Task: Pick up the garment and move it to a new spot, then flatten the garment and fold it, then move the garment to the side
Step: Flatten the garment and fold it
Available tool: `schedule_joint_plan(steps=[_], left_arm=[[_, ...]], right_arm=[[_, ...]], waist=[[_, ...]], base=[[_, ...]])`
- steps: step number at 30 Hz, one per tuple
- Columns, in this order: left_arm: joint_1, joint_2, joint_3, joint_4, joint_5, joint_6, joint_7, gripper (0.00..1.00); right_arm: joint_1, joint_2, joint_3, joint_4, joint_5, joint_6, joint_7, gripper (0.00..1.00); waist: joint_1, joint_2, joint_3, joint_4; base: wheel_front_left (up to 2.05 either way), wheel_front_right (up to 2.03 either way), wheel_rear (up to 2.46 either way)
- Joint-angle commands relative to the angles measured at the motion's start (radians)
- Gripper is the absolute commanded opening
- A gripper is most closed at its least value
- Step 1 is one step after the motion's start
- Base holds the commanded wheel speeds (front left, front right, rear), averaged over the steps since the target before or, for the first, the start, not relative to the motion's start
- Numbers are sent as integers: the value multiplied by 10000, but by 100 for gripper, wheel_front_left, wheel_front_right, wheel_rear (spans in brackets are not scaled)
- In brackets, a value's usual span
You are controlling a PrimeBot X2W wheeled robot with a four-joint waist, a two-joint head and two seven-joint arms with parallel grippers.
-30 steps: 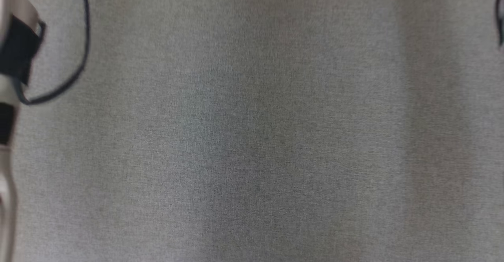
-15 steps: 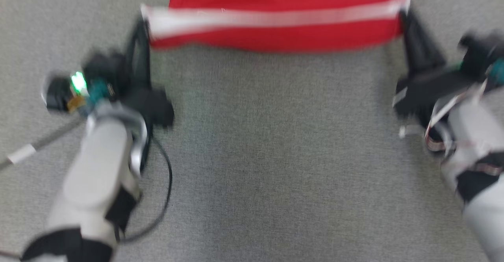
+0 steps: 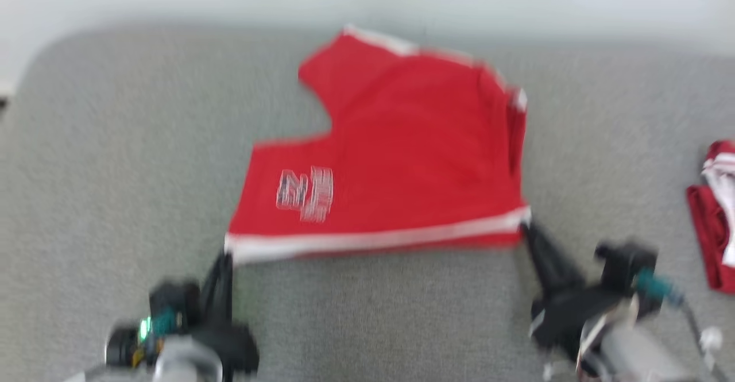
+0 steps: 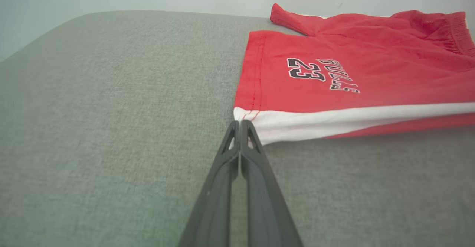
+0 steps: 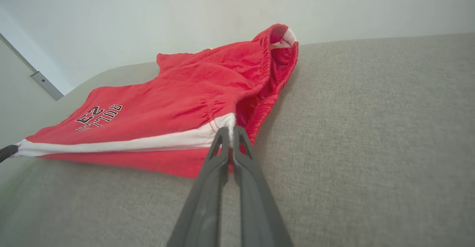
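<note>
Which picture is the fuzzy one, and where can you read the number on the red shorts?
Head view: smeared all over, the print on the red fabric shorts with a white stripe is just a pale smudge. Left wrist view: sharp, the 23 reads clearly. Right wrist view: also sharp, but the print sits upside down.

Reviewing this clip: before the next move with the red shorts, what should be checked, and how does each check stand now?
1. Hold of the left gripper on a corner of the shorts: ok, jaws shut on the white stripe.
2. Hold of the right gripper on the other stripe corner: ok, jaws shut.
3. Stripe taut between the grippers: ok, straight.
4. Shorts flat: not ok, waistband bunched, standing up.
5. Free room on the grey cushion: ok on the left; another red garment lies far right.
</note>
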Motion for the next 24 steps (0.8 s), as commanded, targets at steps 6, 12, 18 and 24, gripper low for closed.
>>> schedule_joint_plan(steps=[6, 12, 18, 24], left_arm=[[1789, -57, 422, 7, 365, -221, -27, 0], [3093, -200, 882, -126, 390, -401, -27, 0], [4050, -328, 1387, -426, 412, -506, -28, 0], [4622, -427, 1729, -595, 518, -568, -28, 0]], right_arm=[[1908, 583, -81, -198, -130, -32, -37, 0], [3171, 954, 298, -327, -505, -32, -38, 0], [4053, 1017, 535, -428, -541, -32, -35, 0], [4720, 1129, 322, -513, -622, -32, -36, 0]], waist=[[4, 2, -2323, -100], [4, 2, -2853, -287], [4, 2, -3093, -411], [4, 2, -3231, -437]], base=[[0, 0, 0], [0, 0, 0], [0, 0, 0], [0, 0, 0]])
